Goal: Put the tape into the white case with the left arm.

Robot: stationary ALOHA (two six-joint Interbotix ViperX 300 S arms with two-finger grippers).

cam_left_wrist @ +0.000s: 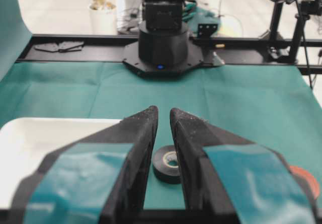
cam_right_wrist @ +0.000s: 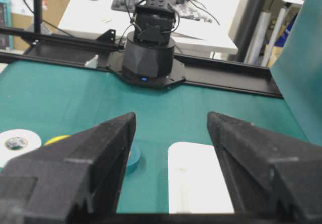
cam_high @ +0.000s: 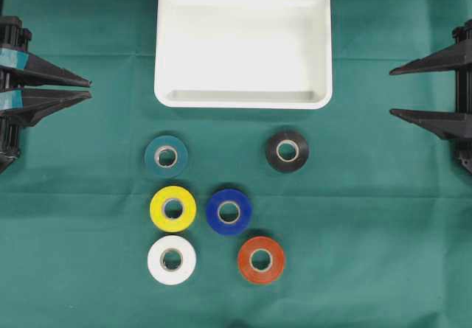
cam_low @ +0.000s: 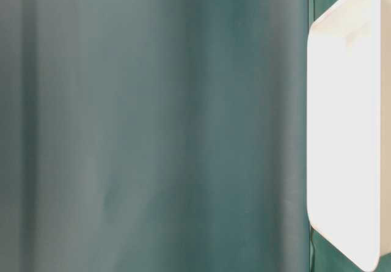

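nothing started yet, by the look of it; left gripper (cam_high: 90, 88) parked at the left edge, prongs nearly together, holding nothing; right gripper (cam_high: 391, 91) parked at the right edge, spread wide, empty; six tape rolls flat on the green cloth (cam_high: 369, 232) below the white case (cam_high: 243, 99), teal roll (cam_high: 167, 156) and black roll (cam_high: 287, 151) nearest it; case empty; next, probably: open the prongs, reach out over one roll, descend and pinch its wall.
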